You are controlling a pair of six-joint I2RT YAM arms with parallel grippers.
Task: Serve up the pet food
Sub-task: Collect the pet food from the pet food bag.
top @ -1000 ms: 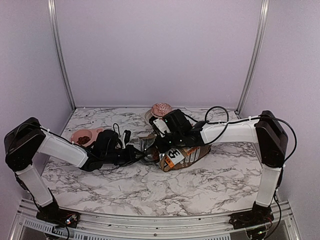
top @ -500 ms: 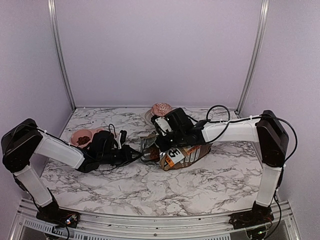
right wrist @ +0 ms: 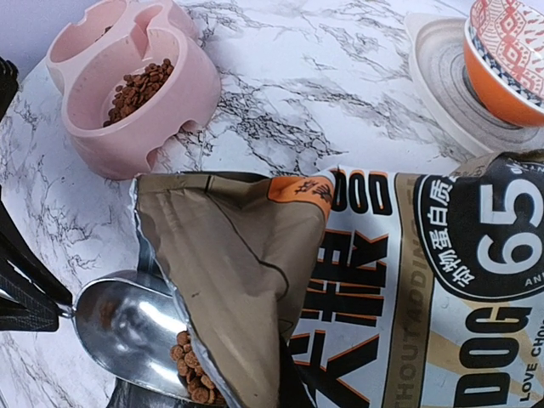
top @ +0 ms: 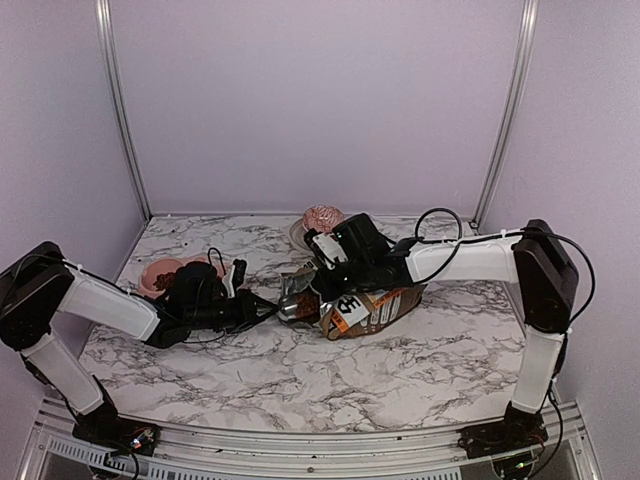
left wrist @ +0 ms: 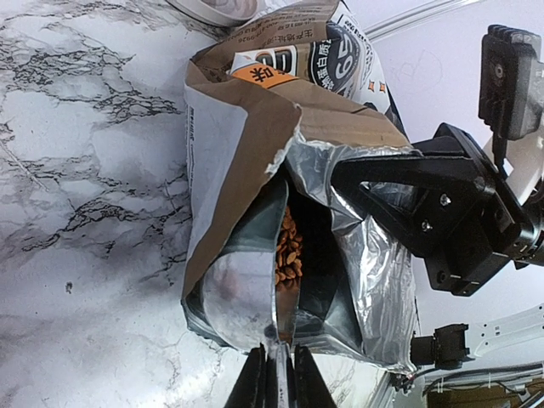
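the brown-and-white printed paper bag [right wrist: 408, 280] lies sideways, the right gripper [left wrist: 357, 183] pinching its foil lip so the mouth gapes. some food sits in the pink plastic bowl [right wrist: 191, 93]. the left gripper [left wrist: 276, 382] clamps the shiny metal scoop [left wrist: 242, 289] by its handle, reaching inside for reddish-brown kibble pellets [left wrist: 289, 255].

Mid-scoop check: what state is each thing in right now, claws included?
Bag: lying on its side, mouth open.
Scoop: bowl inside the bag's mouth, a little pet food on it.
Pink bowl: upright, partly filled with pet food.
Orange bowl: upright on its plate.
Left claw: shut on the scoop's handle.
Right claw: shut on the bag's lip, holding it open.
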